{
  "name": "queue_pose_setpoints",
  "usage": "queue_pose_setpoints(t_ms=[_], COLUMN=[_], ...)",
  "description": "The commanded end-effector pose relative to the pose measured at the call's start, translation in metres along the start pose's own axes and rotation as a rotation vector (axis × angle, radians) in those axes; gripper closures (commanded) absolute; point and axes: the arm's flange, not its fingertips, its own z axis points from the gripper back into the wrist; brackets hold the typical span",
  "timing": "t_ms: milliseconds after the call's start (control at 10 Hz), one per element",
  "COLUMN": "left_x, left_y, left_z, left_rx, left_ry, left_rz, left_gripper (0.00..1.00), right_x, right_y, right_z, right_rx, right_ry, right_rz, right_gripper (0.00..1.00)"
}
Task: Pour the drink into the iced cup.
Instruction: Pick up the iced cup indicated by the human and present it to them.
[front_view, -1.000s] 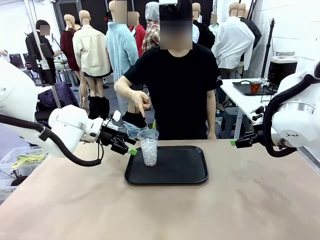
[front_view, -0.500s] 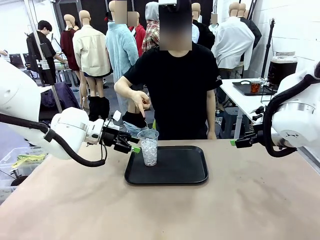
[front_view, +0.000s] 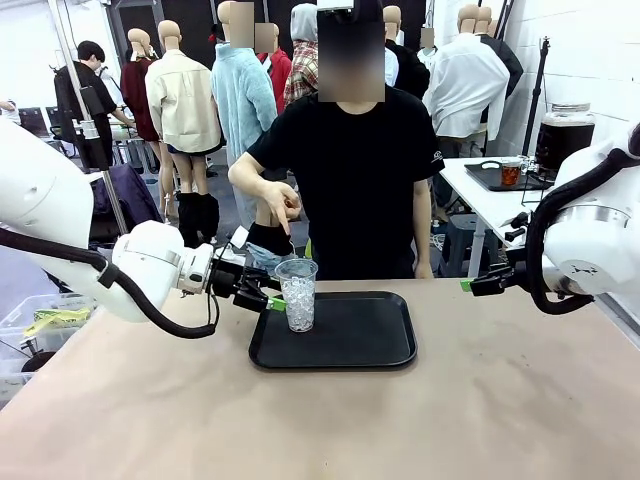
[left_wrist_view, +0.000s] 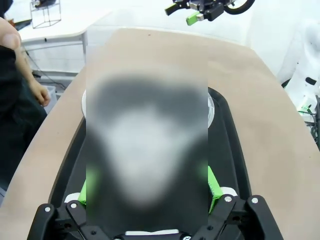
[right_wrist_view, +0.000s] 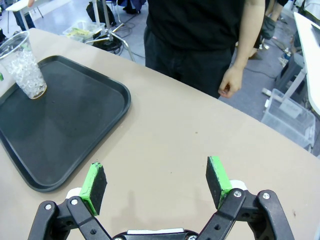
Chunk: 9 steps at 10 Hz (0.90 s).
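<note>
The black tray lies mid-table; the drink sits in its jar on a side table far right. The iced cup stands upright at the tray's left edge, just ahead of the spread left gripper; the right gripper, also spread, is well apart

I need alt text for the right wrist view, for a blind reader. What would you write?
The right gripper, open, green pads apart, hovers over a tan table. At left, a black tray holds a clear cup of ice; a person in black stands at the table's far edge, one hand hanging.
</note>
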Motion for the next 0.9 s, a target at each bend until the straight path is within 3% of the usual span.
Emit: queue_pose_setpoints(t_ms=[0, 800], left_x=[-0.007, -0.021], left_y=[0.014, 0.032], left_z=[-0.004, -0.020], left_rx=[0.032, -0.085], left_ry=[-0.034, -0.132], left_rz=[-0.044, 0.052], left_gripper=[0.00, 0.00], right_x=[-0.001, -0.001], right_y=[0.001, 0.001], right_z=[0.002, 0.002], right_rx=[0.003, 0.003], right_ry=[-0.003, -0.003], right_rz=[0.007, 0.007], right_gripper=[0.00, 0.00])
